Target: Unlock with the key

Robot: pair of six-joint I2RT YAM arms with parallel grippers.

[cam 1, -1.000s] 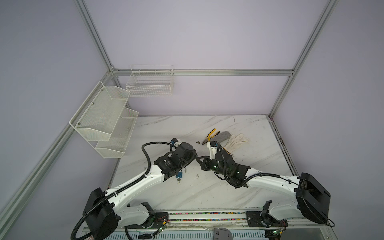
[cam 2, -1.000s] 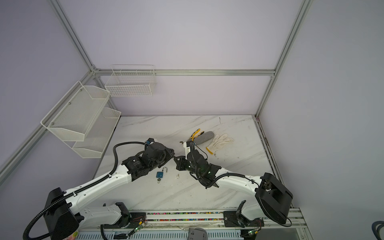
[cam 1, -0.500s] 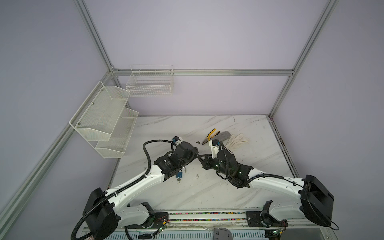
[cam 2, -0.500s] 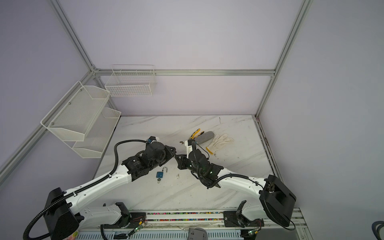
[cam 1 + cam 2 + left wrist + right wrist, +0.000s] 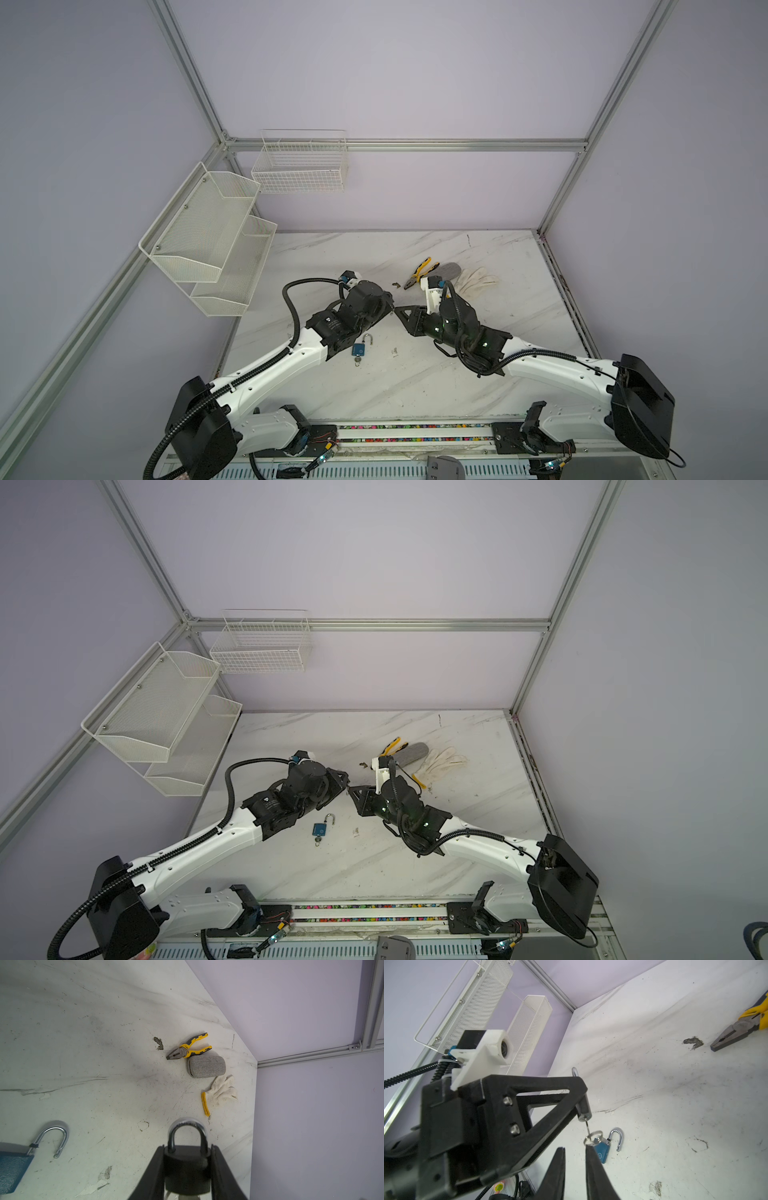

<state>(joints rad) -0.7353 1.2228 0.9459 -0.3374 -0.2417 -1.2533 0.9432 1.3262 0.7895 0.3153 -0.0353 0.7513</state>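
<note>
**Top pair:** mounted high over the near edge, looking down and away; you get the whole tabletop (image 5: 415,386) out to the far wall (image 5: 415,195).
**Left wrist:** close behind the left tool (image 5: 187,1151), facing the far right corner.
**Right wrist:** close behind the right tool (image 5: 574,1148), facing left.
**Shared by all four:** the pliers (image 5: 417,274) (image 5: 392,745) (image 5: 188,1050) (image 5: 735,1031).

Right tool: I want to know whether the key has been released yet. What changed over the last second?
The right tool opened its jaws and let go of the key, which is left sticking out of the black padlock; its arm's elbow shifted slightly rightward in both top views. Unchanged: the left tool keeps its grip on the black padlock, and the blue padlock lies open on the table.
</note>
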